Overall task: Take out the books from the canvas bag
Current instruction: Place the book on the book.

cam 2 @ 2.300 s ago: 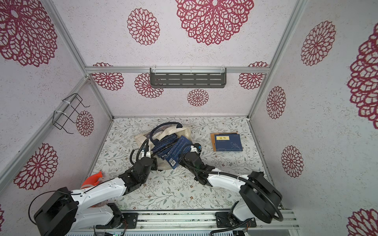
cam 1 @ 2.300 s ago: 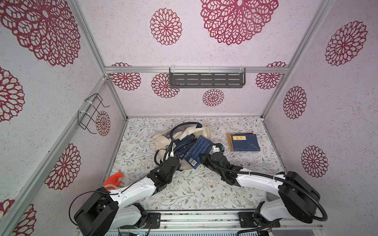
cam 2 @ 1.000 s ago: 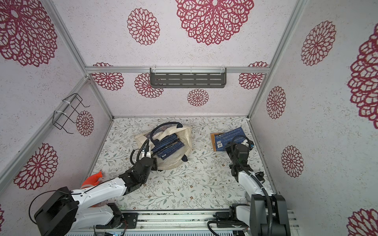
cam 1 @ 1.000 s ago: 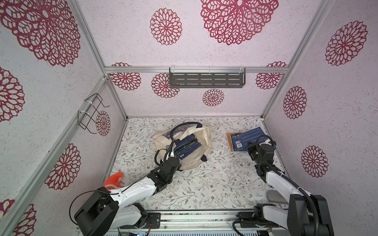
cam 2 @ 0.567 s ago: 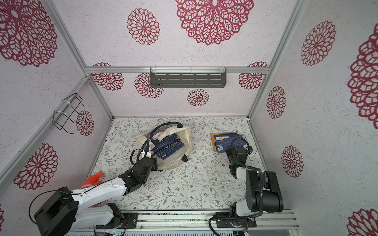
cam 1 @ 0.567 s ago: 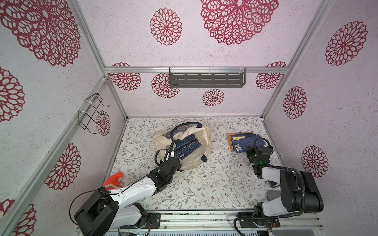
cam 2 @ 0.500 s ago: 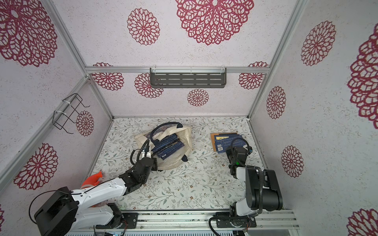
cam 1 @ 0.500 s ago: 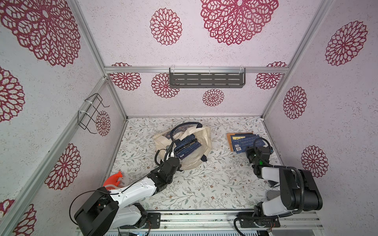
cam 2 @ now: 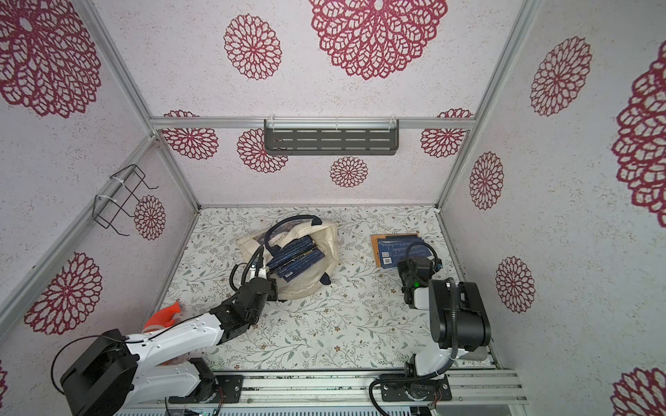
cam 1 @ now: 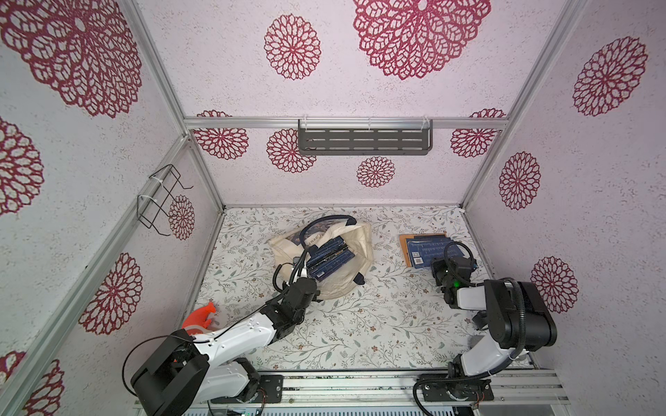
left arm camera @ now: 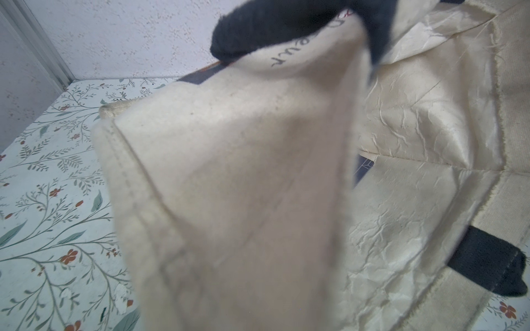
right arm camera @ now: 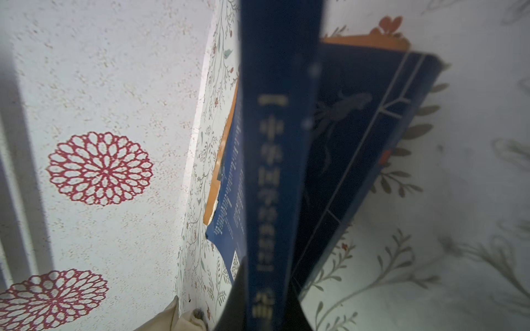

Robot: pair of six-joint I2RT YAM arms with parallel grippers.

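Cream canvas bag (cam 1: 346,284) slumped open, navy handles (cam 1: 324,219), dark blue books (cam 1: 329,257) inside, left gripper (cam 1: 305,276) pinched on its rim, right gripper (cam 1: 440,262) well apart, clamped on another blue book (right arm camera: 275,157)

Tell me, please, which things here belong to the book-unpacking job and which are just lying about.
Job: canvas bag; books in the bag; stack of books outside it; left claw gripping the bag; right claw on a blue book.
Lying about: orange object; wire rack; grey shelf.
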